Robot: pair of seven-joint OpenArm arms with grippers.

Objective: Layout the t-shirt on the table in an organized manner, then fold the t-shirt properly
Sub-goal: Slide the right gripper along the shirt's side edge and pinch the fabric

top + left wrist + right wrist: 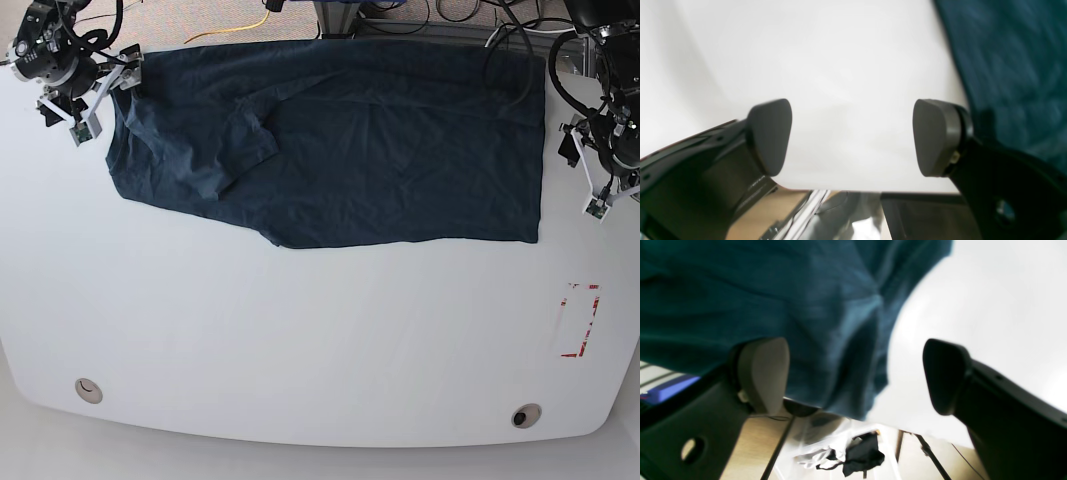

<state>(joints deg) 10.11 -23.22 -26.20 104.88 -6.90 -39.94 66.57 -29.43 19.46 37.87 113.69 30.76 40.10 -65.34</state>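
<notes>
The far edge of the t-shirt (340, 140) ran to the table's back edge at the top of the base view, so its hem there was hard to make out, and the arms were cut off at the upper corners of that frame. In the right wrist view the cloth was blurred and filled the upper left, one corner hanging past the table edge; below it lay an indistinct heap of white and black cloth on a pale floor. The t-shirt, dark navy-teal and wrinkled, lay spread across the upper half of the white table (300, 330), with a sleeve folded over near its left part and a ragged lower edge. The right gripper (92, 93), at the upper left of the base view, stood with jaws wide, holding nothing, beside the shirt's left edge. The left gripper (852, 136) also had its jaws wide and empty over bare table, the shirt at the right of its view. A red dashed rectangle (579, 320) marked the table's lower right, and two round grommet holes (89, 390) sat near the front edge.
</notes>
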